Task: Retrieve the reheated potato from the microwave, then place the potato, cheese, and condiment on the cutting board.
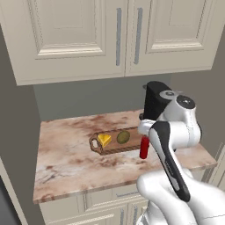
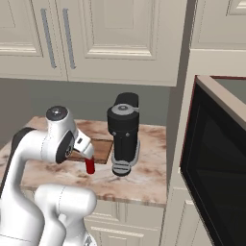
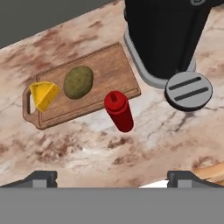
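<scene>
The hand (image 3: 112, 177), fingers spread and holding nothing, hangs above the tabletop (image 3: 87, 153). Its camera shows the bottle (image 3: 119, 111) standing at the board's (image 3: 109, 65) edge, with potato (image 3: 78, 82) and cheese (image 3: 44, 95) on it. The right base view alone shows the microwave (image 2: 216, 158), door open.

Cutting board (image 3: 103, 72) lies diagonally across centre-left of frame on the marble counter (image 3: 78, 153). Cheese (image 3: 43, 95) at its handle end, lower left; potato (image 3: 78, 82) just right of it. Red condiment bottle (image 3: 119, 111) stands at the board's lower edge. Black coffee machine (image 3: 164, 35) upper right.
</scene>
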